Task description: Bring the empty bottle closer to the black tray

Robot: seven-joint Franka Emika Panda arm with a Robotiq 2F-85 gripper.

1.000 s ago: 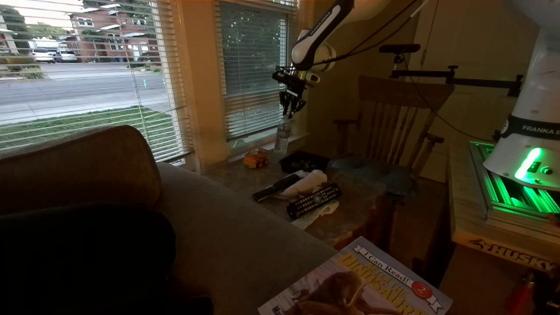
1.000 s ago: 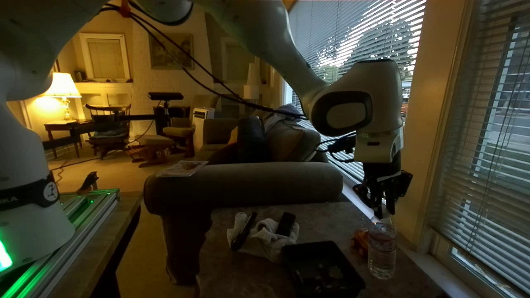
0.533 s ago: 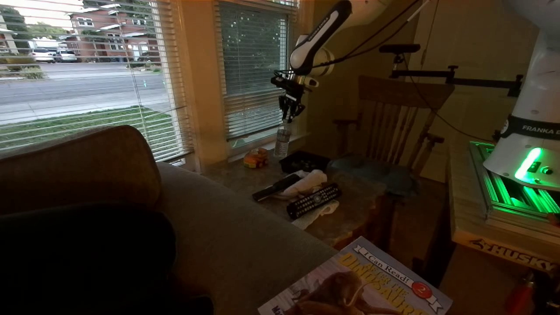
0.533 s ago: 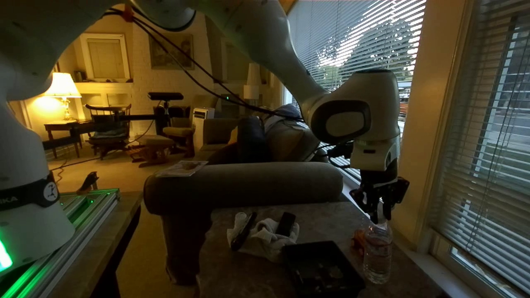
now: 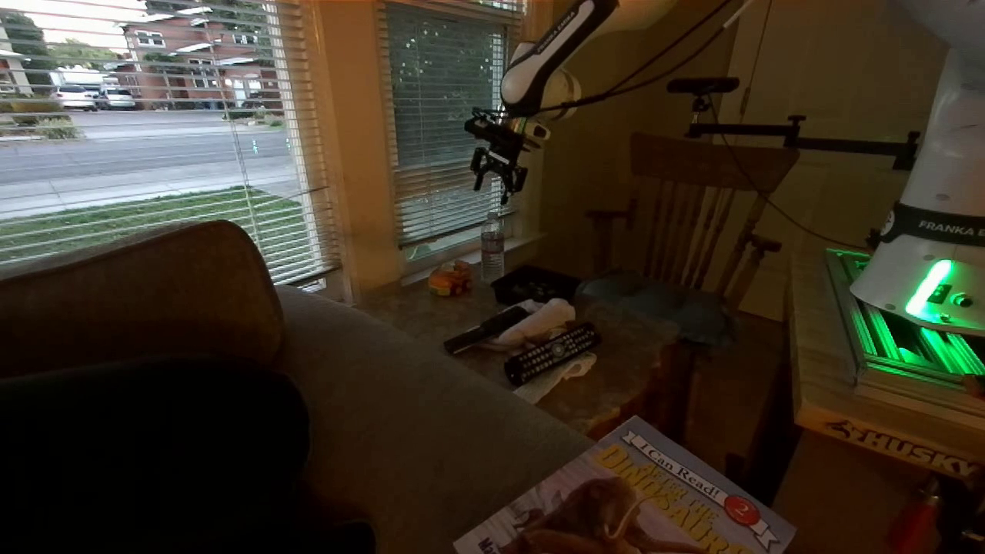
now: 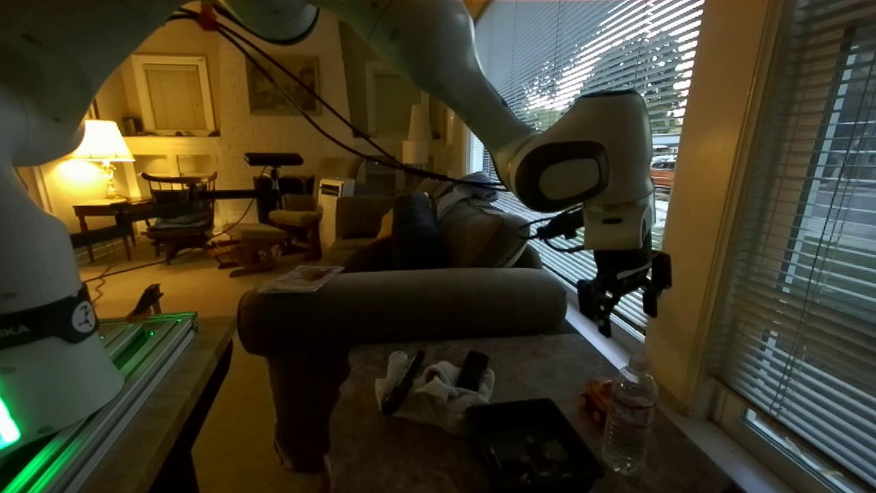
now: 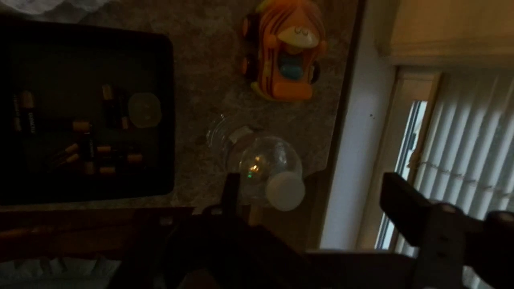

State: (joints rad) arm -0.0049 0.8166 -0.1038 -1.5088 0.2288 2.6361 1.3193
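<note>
The empty bottle (image 6: 628,428), clear with a white cap, stands upright on the stone-topped table beside the black tray (image 6: 510,405). A narrow strip of tabletop separates bottle and tray (image 7: 170,120) in the wrist view. My gripper (image 6: 627,323) hangs above the bottle with its fingers spread wide, touching nothing. In the wrist view the bottle's cap (image 7: 285,191) shows between the spread fingers of the gripper (image 7: 308,188), nearer the left one. An exterior view also has the gripper (image 5: 492,192) above the bottle (image 5: 492,250), with a gap between them.
An orange toy car (image 7: 289,56) sits close to the bottle. Batteries and a small clear disc (image 7: 144,110) lie in the tray. A white cloth (image 6: 438,394) with remotes is near the tray. The window sill (image 7: 341,180) and blinds run along the table's edge.
The bottle, gripped by its top a second ago, came down with the gripper onto the table. Since half a second ago the jaws have opened, and the gripper has risen off it.
</note>
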